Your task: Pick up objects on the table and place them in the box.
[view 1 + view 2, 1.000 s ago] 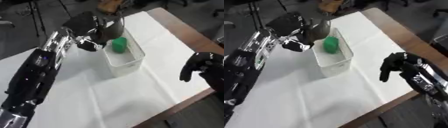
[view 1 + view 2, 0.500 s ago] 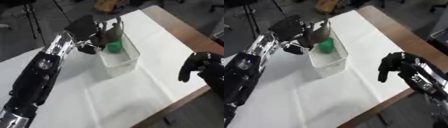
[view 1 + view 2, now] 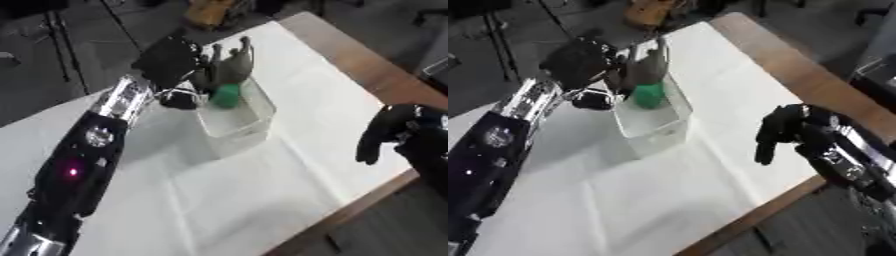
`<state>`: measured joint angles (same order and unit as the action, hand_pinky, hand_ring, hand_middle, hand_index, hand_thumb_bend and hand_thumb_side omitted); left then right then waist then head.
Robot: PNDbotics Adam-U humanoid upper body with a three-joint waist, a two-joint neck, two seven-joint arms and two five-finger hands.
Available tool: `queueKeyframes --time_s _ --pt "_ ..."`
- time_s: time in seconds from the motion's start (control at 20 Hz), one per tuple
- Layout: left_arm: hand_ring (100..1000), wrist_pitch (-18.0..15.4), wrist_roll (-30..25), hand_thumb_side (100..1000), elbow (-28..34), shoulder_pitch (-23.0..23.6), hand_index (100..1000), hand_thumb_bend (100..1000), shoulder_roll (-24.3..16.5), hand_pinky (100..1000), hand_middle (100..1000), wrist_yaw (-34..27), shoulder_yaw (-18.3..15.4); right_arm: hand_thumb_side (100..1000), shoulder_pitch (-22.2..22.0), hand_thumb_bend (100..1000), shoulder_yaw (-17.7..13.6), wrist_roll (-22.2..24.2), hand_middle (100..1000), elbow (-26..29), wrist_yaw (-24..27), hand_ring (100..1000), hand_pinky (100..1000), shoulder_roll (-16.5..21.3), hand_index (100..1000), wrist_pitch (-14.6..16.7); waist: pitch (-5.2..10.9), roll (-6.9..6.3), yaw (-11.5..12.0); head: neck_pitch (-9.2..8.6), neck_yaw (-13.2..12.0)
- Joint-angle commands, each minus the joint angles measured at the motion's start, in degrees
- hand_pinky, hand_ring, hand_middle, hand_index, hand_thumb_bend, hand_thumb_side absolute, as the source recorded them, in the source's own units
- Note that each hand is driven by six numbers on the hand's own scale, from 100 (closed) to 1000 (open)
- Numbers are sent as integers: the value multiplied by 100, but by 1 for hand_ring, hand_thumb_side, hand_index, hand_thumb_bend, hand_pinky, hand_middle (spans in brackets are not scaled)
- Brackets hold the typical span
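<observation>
A clear plastic box (image 3: 238, 131) stands on the white table, left of centre and toward the far side. A green object (image 3: 226, 96) lies inside it at the far end. My left arm runs in from the lower left, and my left hand (image 3: 188, 71) hovers over the box's far end, just above the green object. Its fingers are straight and point away, opening, with a grey toy still at them. My right hand (image 3: 785, 131) hangs at the table's right edge, well clear of the box. It is open, with relaxed fingers drooping and nothing in them.
A white sheet (image 3: 262, 190) covers the table. A bare brown wooden strip (image 3: 376, 75) runs along its right side, beyond which the table drops to the floor. Dark stand legs (image 3: 61, 45) and a brownish object (image 3: 208, 10) sit on the floor past the far edge.
The whole picture has shifted, so the camera moved. My left hand is still over the box's far end with its fingers straighter. The green object stays in the box; my right hand is still.
</observation>
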<state>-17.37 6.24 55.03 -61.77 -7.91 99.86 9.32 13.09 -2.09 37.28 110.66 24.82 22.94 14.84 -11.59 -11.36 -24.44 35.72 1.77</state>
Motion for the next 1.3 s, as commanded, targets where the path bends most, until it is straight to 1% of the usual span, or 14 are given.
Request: queueKeyframes --time_s 0.05,0.2,0.25,0.3,0.45,0.65,0.7,0.85,0.9,1.0,1.15,1.2,1.25,1.3 --pt "710 -44 -27 678 -20 -96 595 647 -62 970 625 237 -66 709 38 100 -36 -34 613 66 35 489 511 114 803 -3 503 -25 -3 -22 3" --pt "710 -96 -192 678 -83 -94 595 647 -51 970 625 389 -89 709 34 100 -37 -42 613 70 36 489 511 115 803 -2 504 -21 -1 -14 0" --pt "761 -110 -231 689 -78 -92 658 692 -49 989 720 406 -96 710 33 100 -37 -43 613 71 35 489 511 115 804 -2 504 -20 0 -14 1" --pt "787 -124 -278 717 -87 -85 730 709 -53 993 764 415 -108 710 28 100 -40 -45 613 72 34 489 511 114 804 0 505 -15 5 -15 4" --pt "796 -75 -220 752 2 -78 761 712 -53 985 782 291 -159 711 17 100 -41 -46 613 73 28 489 511 110 804 6 507 -5 17 -16 11" --pt "814 74 98 829 178 -65 795 730 -42 962 808 -25 -226 711 4 100 -44 -51 613 75 29 489 512 108 804 14 509 8 30 -10 15" --pt "815 112 186 906 217 -78 810 805 -23 873 822 -110 -250 714 -4 100 -47 -53 613 74 28 489 511 103 804 15 509 22 39 -7 18" --pt "809 354 470 933 591 -103 813 823 203 830 820 -393 -609 714 -42 100 -61 -62 613 71 16 489 511 85 804 32 505 69 93 3 46" --pt "801 444 564 954 738 -82 818 852 260 767 821 -487 -734 715 -48 100 -62 -63 613 71 14 488 511 82 804 38 502 81 102 2 54" --pt "800 616 753 956 1035 -15 819 855 376 760 821 -676 -930 715 -65 100 -67 -69 613 72 8 488 511 77 804 50 498 99 121 0 72" --pt "800 713 1035 956 1164 70 819 855 377 760 821 -958 -918 715 -71 100 -67 -72 613 72 3 488 511 79 804 59 497 101 127 -1 79" --pt "788 725 1130 974 1157 102 825 879 386 689 820 -1053 -927 717 -76 100 -72 -76 613 72 3 488 511 72 804 64 489 120 141 -2 90" --pt "788 776 1223 974 1177 150 825 879 456 689 820 -1146 -1004 717 -90 100 -80 -81 613 72 2 488 511 59 804 71 485 146 163 5 104" --pt "779 834 1315 980 1190 178 830 867 494 640 817 -1238 -1101 719 -103 100 -87 -85 614 75 -1 487 510 55 804 82 474 169 185 4 117"
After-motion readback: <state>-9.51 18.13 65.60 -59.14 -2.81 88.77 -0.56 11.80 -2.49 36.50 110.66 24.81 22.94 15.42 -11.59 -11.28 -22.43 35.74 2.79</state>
